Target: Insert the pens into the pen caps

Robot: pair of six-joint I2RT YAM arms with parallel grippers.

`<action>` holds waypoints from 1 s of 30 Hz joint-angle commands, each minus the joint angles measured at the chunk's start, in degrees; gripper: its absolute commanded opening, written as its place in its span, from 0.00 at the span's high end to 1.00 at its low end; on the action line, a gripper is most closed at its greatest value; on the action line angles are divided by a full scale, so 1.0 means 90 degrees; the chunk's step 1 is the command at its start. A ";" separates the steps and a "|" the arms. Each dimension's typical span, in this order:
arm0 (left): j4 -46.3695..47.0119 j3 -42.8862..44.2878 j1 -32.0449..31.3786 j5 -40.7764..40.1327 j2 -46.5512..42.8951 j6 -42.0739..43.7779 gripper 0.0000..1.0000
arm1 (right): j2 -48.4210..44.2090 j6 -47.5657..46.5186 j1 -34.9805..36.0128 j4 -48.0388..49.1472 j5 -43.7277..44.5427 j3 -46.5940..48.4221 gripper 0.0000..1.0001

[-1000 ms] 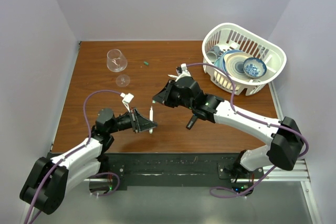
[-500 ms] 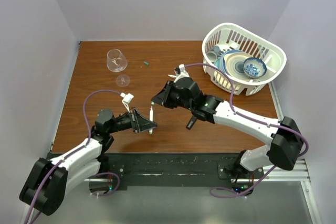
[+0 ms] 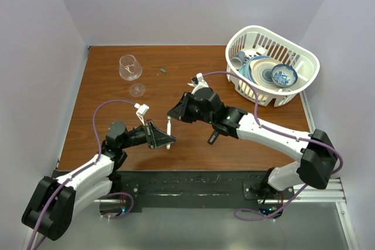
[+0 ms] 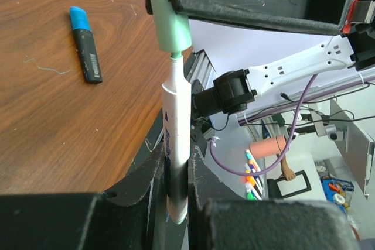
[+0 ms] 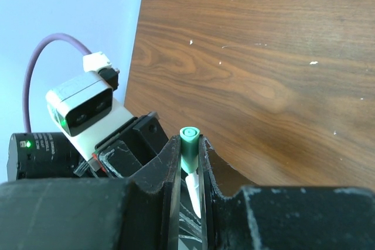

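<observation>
at centre, white pen [image 4: 176, 133] meets green cap [image 4: 173, 36]

Your left wrist view cuts the cap [image 4: 169, 21] off at its top edge; in your right wrist view the right fingers [image 5: 161, 177] hide the pen [image 5: 195, 194] below its tip.

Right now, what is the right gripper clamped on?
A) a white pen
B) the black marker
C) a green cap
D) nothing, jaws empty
C: in the right wrist view the green cap sits pinched between the fingers of the right gripper, while the white pen is held by the left gripper, its tip meeting the cap.
</observation>
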 commanded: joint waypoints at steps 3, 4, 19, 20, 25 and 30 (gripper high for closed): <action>0.0487 0.0077 -0.0037 0.0142 -0.0053 -0.0079 1.00 | -0.0377 -0.0281 0.0084 0.0657 -0.0400 -0.0557 1.00; 0.0516 0.0087 -0.0037 0.0152 -0.0063 -0.0089 1.00 | -0.0446 -0.0281 0.0075 0.0784 -0.0439 -0.0665 1.00; 0.0926 0.0428 -0.0037 0.0298 -0.0141 -0.0206 1.00 | -0.1003 -0.0662 0.0231 0.1605 -0.1396 -0.1330 1.00; 0.0888 0.0467 -0.0037 0.0308 -0.0151 -0.0139 1.00 | -0.0993 -0.0652 0.0250 0.1615 -0.1455 -0.1339 1.00; 0.0380 0.0799 -0.0037 0.0269 -0.0180 0.0154 1.00 | -0.1149 -0.0662 0.0377 0.1537 -0.1475 -0.1524 1.00; -0.0915 0.1345 -0.0037 0.0113 -0.0346 0.0993 1.00 | -0.1549 -0.0594 0.0387 0.0905 -0.1037 -0.1448 0.94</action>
